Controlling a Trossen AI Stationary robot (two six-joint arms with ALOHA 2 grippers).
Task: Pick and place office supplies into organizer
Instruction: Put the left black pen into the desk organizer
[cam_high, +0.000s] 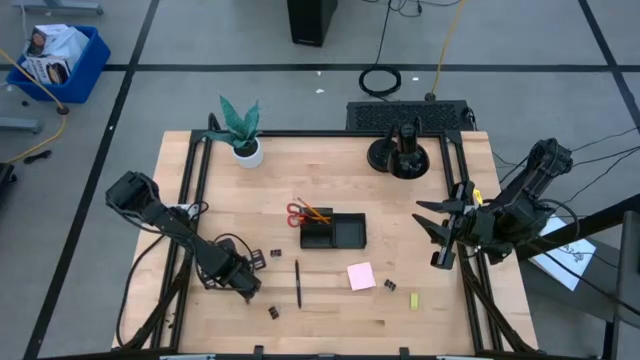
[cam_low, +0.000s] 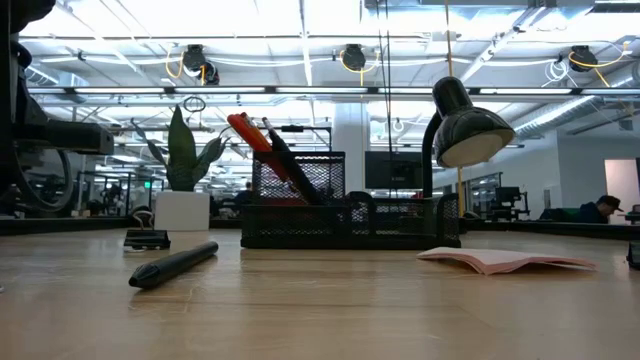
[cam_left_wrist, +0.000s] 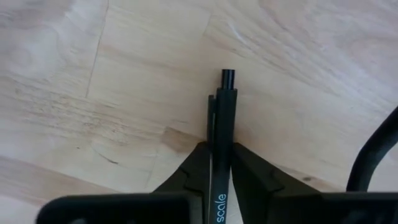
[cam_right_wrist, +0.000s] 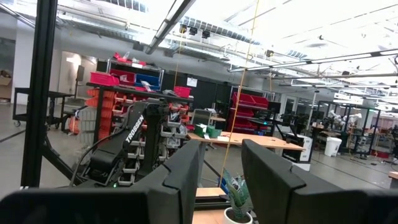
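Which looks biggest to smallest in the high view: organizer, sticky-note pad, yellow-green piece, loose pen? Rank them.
1. organizer, largest by far.
2 and 3. pink sticky-note pad and loose black pen: the pen is longer, the pad covers more area, so I won't rank them.
4. yellow-green piece, smallest.

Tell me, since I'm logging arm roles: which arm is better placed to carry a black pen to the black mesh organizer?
Left. The left gripper is shut on a black pen, near the black mesh organizer. The right gripper hangs open and empty at the table's right edge.
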